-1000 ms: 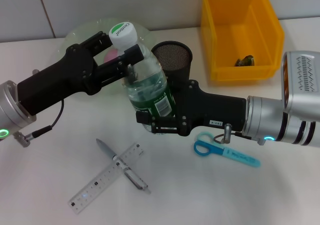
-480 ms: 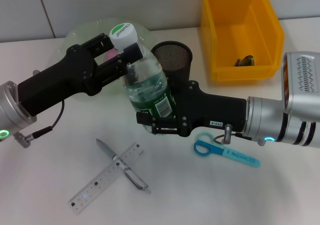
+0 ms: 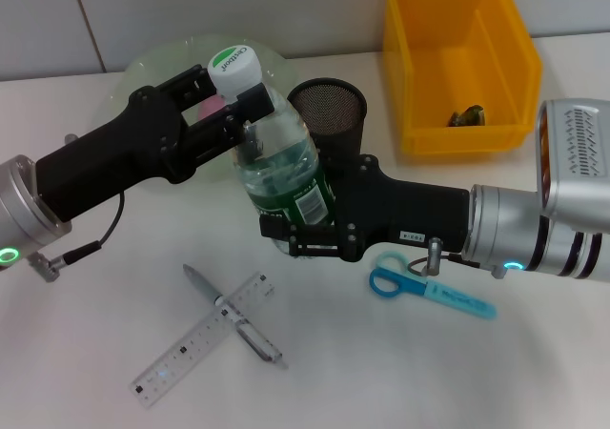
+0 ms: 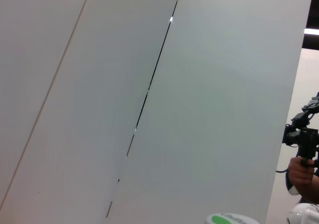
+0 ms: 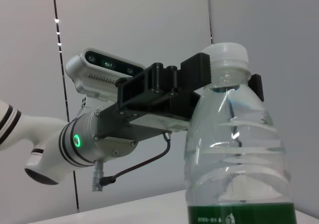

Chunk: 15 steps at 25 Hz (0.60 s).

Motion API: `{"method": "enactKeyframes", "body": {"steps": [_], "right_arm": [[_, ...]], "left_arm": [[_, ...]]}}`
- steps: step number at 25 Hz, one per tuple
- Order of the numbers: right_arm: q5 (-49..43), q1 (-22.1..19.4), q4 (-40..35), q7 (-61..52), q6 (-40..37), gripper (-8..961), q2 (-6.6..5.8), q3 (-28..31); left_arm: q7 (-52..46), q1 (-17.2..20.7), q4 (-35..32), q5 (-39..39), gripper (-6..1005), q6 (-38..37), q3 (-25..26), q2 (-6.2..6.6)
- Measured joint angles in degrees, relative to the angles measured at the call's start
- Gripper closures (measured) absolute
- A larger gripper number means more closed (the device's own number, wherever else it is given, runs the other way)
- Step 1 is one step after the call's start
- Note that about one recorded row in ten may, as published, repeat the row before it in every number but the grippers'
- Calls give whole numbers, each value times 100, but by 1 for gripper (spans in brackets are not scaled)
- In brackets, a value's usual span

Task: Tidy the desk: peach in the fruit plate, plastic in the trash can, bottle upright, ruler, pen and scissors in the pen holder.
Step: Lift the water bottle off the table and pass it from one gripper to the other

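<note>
On my white table (image 3: 496, 381), nearest me lie the ruler (image 3: 202, 339) crossed by the pen (image 3: 234, 316), then the scissors (image 3: 431, 286). My right gripper (image 3: 297, 234) has its fingers clamped on the upright bottle (image 3: 284, 167); the left gripper (image 3: 238, 102) is closing around its neck under the cap (image 3: 234, 63). Beyond stand the mesh pen holder (image 3: 331, 110), plate (image 3: 157, 67) and yellow bin (image 3: 457, 57). Only the left gripper's fingers have moved since 1 second ago.

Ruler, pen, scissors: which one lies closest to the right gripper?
The scissors, blue-handled, lie just beside the right arm, near the right gripper holding the bottle. The ruler and pen lie crossed, farther toward the robot's left.
</note>
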State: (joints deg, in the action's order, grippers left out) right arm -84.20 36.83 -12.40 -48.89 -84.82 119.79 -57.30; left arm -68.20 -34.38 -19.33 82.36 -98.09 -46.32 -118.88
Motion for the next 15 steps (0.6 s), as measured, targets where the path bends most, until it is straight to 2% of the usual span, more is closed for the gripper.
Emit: {"method": "enactKeyframes", "body": {"steps": [15], "right_arm": [[-1,24,-11,-21,-9,182,0,0]], "left_arm": [[6,-25,-1,-1,404,0,0,8]]}}
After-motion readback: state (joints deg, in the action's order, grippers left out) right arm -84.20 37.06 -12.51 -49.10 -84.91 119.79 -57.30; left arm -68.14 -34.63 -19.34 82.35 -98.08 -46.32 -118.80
